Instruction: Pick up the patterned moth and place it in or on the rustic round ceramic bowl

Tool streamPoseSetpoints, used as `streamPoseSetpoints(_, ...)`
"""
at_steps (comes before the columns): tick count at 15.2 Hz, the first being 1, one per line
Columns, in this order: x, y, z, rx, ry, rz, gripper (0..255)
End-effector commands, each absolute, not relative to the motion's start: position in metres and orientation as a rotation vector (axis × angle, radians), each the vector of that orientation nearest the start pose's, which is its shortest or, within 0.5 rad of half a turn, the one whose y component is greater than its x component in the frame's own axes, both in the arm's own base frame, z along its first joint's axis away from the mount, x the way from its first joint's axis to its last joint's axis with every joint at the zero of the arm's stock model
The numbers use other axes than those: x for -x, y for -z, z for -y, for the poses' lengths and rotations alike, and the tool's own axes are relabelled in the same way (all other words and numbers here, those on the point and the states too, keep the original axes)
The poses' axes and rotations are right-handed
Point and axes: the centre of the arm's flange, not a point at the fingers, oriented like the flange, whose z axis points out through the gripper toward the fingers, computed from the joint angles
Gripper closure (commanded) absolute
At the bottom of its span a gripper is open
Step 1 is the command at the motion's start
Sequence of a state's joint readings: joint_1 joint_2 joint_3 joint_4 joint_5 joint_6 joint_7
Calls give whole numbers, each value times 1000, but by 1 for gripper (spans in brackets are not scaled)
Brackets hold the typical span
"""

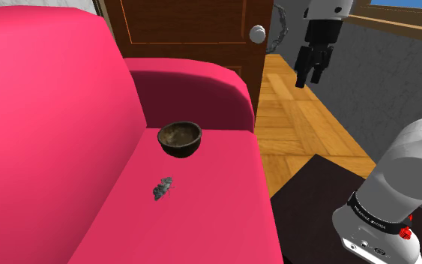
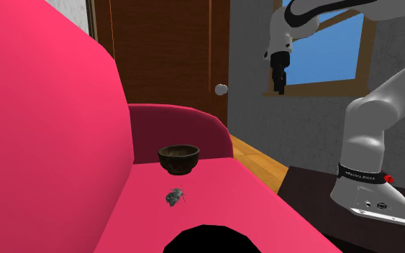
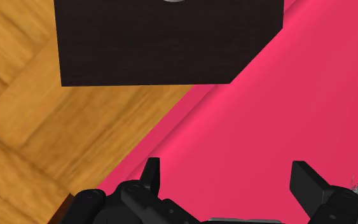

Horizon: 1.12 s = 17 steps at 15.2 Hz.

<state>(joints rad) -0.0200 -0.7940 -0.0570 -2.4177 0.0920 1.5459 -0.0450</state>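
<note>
The small grey patterned moth (image 1: 163,188) is lying flat on the seat of the hot-pink sofa (image 1: 216,217), near the dark brown round ceramic bowl (image 1: 179,139) but not touching it, at roughly its 6 o'clock in the shoulder view. The jaws are spread wide with nothing in them, hanging high over the sofa seat, near its front edge, around 2 o'clock from the bowl. The moth looks feather-light, thin and probably fragile, so a gentle pinch across the body's middle seems safer than grabbing wing edges.
</note>
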Motion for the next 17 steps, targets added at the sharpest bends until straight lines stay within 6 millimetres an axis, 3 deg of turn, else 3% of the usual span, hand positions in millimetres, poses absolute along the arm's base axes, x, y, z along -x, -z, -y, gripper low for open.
streamPoseSetpoints(1, -299, -562, 17, 3003, -108, -22, 0)
streamPoseSetpoints(17, -360, -448, -149, 3015, -45, -266, 0)
